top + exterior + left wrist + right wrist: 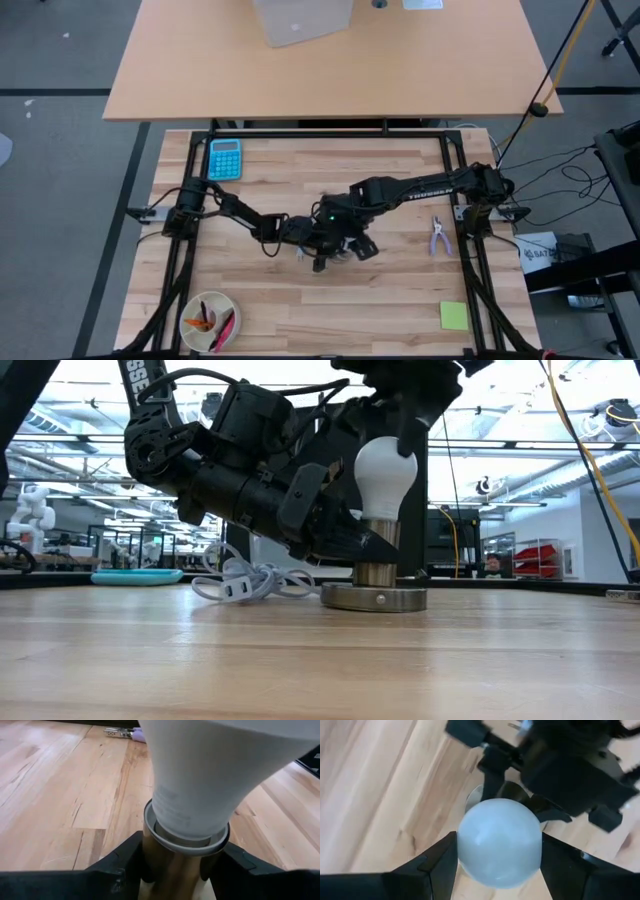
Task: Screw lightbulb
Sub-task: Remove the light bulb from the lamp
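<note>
A: What's closest?
B: One lightbulb (499, 842), its globe clamped between the right pincer (497, 865) fingers from above.
A: And the other arm?
B: The left pincer (172, 870) reaches in low and slanted, closed around the brass socket neck (167, 870) under the bulb.
A: Where's the bulb?
B: Upright in the one socket disc (373, 597), mid-bench (400, 290). One white cable (245, 582) coils beside it.

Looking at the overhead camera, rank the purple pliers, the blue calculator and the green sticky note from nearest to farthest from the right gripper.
From the right gripper, at the table's middle:
1. Purple pliers, off to its right.
2. Green sticky note, near the table's front right corner.
3. Blue calculator, at the back left.
The last two are fairly close to call.
</note>
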Tool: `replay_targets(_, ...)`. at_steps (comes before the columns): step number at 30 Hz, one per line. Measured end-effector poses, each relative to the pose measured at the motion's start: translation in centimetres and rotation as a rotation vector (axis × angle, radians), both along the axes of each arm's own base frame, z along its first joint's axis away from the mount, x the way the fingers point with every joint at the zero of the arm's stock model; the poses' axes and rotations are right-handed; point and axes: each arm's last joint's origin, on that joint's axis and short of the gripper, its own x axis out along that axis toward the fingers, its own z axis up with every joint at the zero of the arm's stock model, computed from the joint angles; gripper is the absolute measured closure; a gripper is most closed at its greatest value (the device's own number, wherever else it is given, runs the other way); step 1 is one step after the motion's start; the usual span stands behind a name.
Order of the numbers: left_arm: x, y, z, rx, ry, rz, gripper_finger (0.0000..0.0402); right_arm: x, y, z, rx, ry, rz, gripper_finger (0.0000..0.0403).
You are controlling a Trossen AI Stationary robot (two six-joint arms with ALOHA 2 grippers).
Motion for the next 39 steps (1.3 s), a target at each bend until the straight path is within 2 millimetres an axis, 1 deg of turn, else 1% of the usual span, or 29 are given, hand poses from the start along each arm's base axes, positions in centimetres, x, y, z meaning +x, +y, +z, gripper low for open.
replay_targets(3,0.0,0.0,0.0,-0.002,0.0,0.0,0.0227,0.0,0.0,0.0,-0.034,-0.011,0.105,0.0169)
replay_targets(7,0.0,0.0,0.0,-0.013,0.001,-0.005,0.0227,-0.1,-0.1,0.0,-0.09,-0.012,0.192,0.0167)
replay_targets(9,0.0,0.0,0.0,-0.017,0.002,-0.005,0.0227,-0.1,-0.1,0.0,-0.101,-0.015,0.199,0.0158)
replay_targets(11,-0.1,0.0,0.0,-0.027,0.007,-0.005,0.0227,0.0,0.0,0.3,-0.12,-0.032,0.167,0.0144)
replay_targets(15,0.0,0.0,0.0,-0.031,0.007,-0.006,0.0227,0.1,0.5,1.2,-0.126,-0.034,0.02,0.0109)
replay_targets(18,-0.1,-0.1,0.0,-0.028,0.008,-0.019,0.0227,0.2,1.2,2.5,-0.108,-0.047,-0.064,0.0089)
replay_targets(20,-0.1,-0.2,0.0,-0.023,0.007,-0.029,0.0227,0.2,1.5,3.6,-0.081,-0.08,-0.12,0.0082)
replay_targets(26,-0.1,-0.2,0.0,-0.025,0.008,-0.03,0.0227,0.0,2.0,5.5,0.02,-0.089,-0.337,0.0079)
replay_targets(29,-0.1,-0.2,0.0,-0.025,0.007,-0.029,0.0227,-0.2,1.9,5.9,0.039,-0.068,-0.482,0.008)
replay_targets(34,0.0,-0.1,0.0,-0.019,0.007,-0.017,0.0227,-0.9,1.9,5.7,0.048,0.0,-0.719,0.008)
replay_targets(39,0.0,-0.1,0.0,-0.017,0.006,-0.014,0.0227,-0.8,2.3,5.5,0.12,-0.023,-0.982,0.008)
